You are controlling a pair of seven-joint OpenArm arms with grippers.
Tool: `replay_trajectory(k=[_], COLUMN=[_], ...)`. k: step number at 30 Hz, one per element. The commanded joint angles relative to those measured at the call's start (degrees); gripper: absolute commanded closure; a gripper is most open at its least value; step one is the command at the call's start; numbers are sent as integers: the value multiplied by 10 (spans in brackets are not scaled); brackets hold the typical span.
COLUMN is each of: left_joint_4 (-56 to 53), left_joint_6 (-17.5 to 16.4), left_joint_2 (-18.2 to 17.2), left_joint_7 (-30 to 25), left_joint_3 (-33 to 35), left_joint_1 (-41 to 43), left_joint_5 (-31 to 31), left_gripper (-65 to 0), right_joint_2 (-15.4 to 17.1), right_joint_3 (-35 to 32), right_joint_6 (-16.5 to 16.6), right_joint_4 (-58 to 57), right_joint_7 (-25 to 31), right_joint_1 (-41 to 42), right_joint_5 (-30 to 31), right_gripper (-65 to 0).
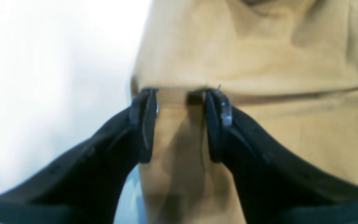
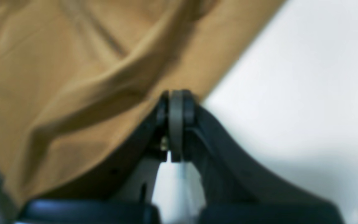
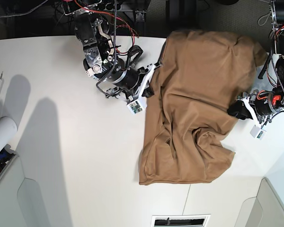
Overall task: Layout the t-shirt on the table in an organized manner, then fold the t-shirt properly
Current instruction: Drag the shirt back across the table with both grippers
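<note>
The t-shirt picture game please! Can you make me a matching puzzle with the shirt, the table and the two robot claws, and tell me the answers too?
Things:
1. t-shirt
2. table
3. left gripper
4. right gripper

Descriptions:
A. white and flat
B. jaws apart, with nothing between them
C. tan-brown and wrinkled
D. jaws pressed together at the shirt's edge

Pairs: 1-C, 2-A, 3-B, 4-D
</note>
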Motion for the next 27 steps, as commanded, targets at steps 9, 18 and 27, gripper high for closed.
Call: replay_trajectory(k=[9, 18, 27], left_joint_4=[141, 162, 136], left_joint_6=[-2, -2, -2], left_joint_2=[-56, -21, -18], left_joint_7=[111, 90, 66], left_joint_3=[-4, -4, -4], left_joint_1=[26, 132, 164], left_joint_5=[-207, -161, -93], left_gripper=[-286, -286, -286], right_joint_2=[-18, -61, -57], right_joint_3=[1, -3, -4], right_joint_6=[-20, -28, -28], right_joint_4=[-6, -188, -312], right_joint_7=[19, 63, 58], right_joint_1=[128, 247, 269], right_joint_5=[-14, -44, -74], right_gripper=[0, 0, 0])
